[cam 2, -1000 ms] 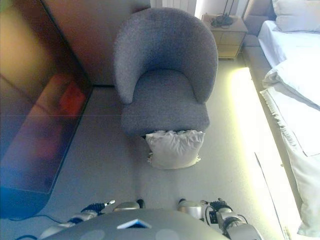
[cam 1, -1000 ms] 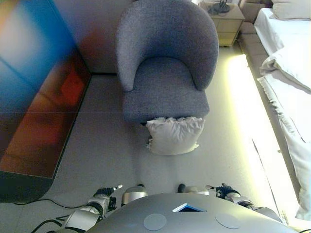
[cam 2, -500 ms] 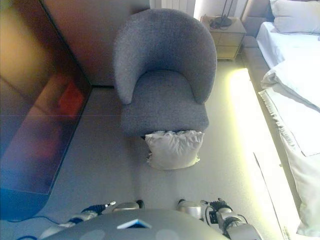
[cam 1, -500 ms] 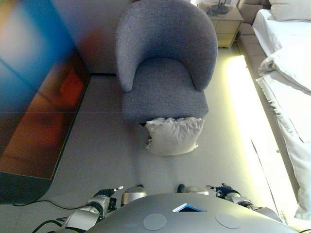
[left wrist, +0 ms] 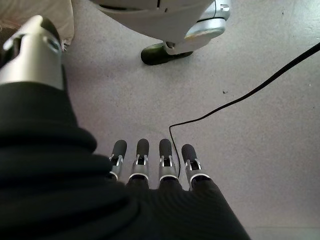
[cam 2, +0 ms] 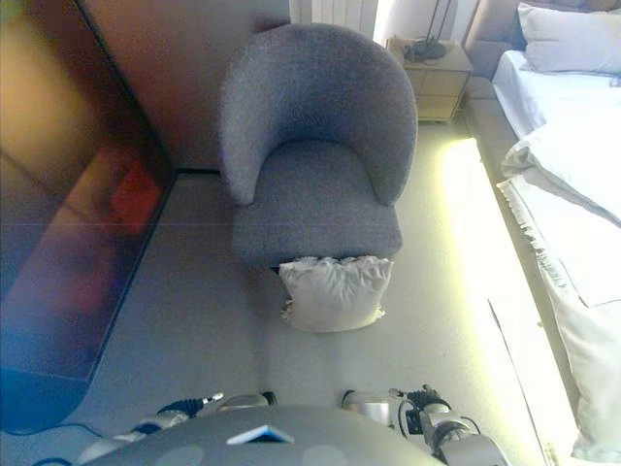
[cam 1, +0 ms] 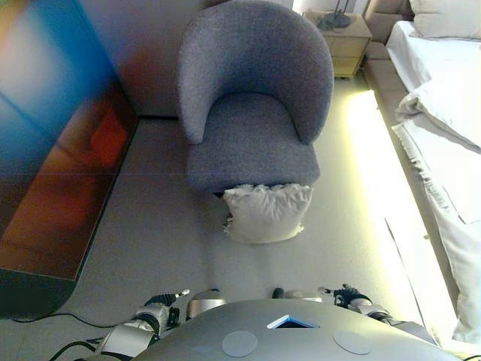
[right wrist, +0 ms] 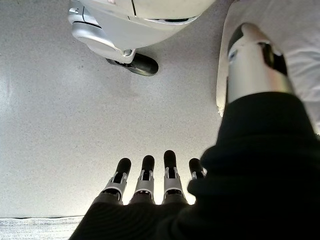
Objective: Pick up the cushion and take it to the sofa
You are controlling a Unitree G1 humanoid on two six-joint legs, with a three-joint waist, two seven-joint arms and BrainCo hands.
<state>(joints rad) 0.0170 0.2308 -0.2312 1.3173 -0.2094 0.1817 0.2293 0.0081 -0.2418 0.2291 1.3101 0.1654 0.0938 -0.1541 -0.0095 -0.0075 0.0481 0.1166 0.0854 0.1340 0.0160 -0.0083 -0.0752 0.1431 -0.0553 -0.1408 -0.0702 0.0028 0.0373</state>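
A white ruffled cushion (cam 1: 267,213) stands on the grey carpet, leaning against the front of a grey armchair (cam 1: 252,98). It also shows in the right eye view (cam 2: 333,292). My left hand (cam 1: 154,312) hangs low at the bottom left, well short of the cushion. In its wrist view its fingers (left wrist: 150,162) are straight over bare carpet and hold nothing. My right hand (cam 1: 349,298) hangs at the bottom right. Its fingers (right wrist: 149,177) are also straight and empty above the carpet.
A large dark screen (cam 1: 52,150) stands along the left side. A bed with white bedding (cam 1: 443,113) runs along the right, with a lit strip (cam 1: 376,173) at its base. A wooden nightstand (cam 1: 342,41) stands behind the armchair, to its right.
The whole picture has shifted a little, so the camera moved. The cushion and armchair stay where they were. Both hands hang as before.
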